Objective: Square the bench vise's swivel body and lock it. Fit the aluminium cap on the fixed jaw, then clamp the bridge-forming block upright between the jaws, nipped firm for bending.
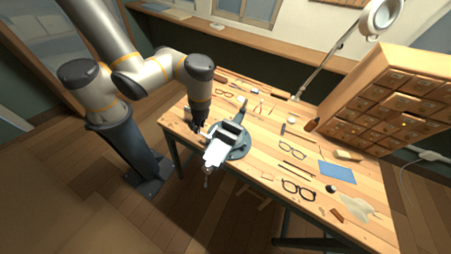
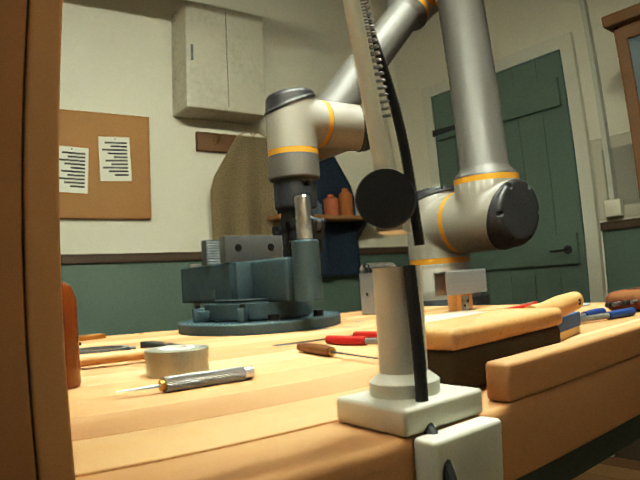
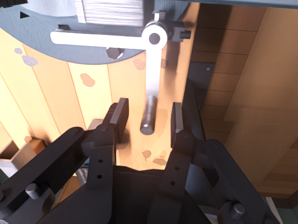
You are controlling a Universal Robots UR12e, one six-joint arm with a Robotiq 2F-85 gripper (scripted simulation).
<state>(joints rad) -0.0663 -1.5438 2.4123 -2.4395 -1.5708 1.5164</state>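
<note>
My gripper (image 3: 148,114) hangs low at the bench's near-left edge, beside the vise's round base, open and empty, with the tip of the swivel lock lever (image 3: 149,116) between its fingers. The lever runs from a pivot boss (image 3: 154,38) on the base. The blue-grey bench vise (image 1: 227,140) stands on its swivel base near the bench's front edge, with its bright screw end pointing off the bench. The aluminium cap (image 2: 455,283) and the block (image 2: 459,302) under it sit further along the bench behind the vise. In the side camera the gripper (image 1: 196,125) is just left of the vise.
A wooden drawer cabinet (image 1: 392,100) fills the bench's far right corner. A lamp post (image 2: 398,330) stands on the bench. Spectacle frames (image 1: 298,190), pliers (image 1: 259,107), a blue cloth (image 1: 336,172) and small tools are scattered across the top. The bench edge drops off right of the gripper.
</note>
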